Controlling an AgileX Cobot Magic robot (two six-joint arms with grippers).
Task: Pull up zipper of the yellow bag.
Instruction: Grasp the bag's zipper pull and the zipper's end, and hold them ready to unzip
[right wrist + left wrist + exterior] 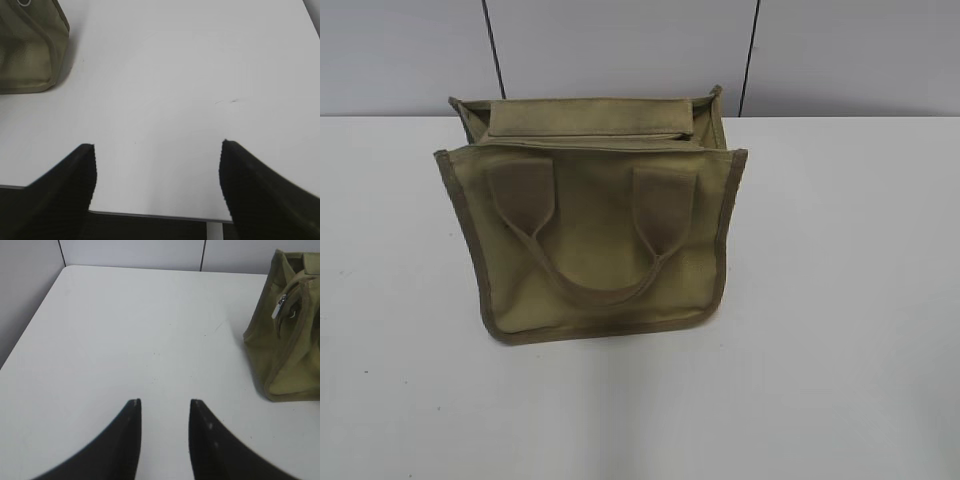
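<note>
White tabletop [840, 300] fills every view, with pale wall panels [620, 50] behind it.

Nearest the left wrist camera, the left gripper [165, 407] hangs over bare table with nothing between its two dark fingers [127, 440]; they stand a modest gap apart, tips pointing toward the far wall. Ahead and to the right of those fingertips, well apart from them, sits the yellow bag [290, 350], seen from one end. On that end the zipper [281, 307] shows as a small silver slider and pull tab near the top of the bag, above and beyond the right fingertip.

The right gripper [157, 150] also hovers over the table, close to its near edge, with its ribbed fingers [75, 185] spread wide and holding nothing. Beyond and to the left of the left fingertip, the bag's lower corner [30, 55] rests on the table, apart from the gripper.

From the exterior camera neither arm is in sight. The bag stands upright near the middle of the table, its front face forward, one looped handle [595, 255] drooping down against that face. Its top flap lies across the opening toward the wall.
</note>
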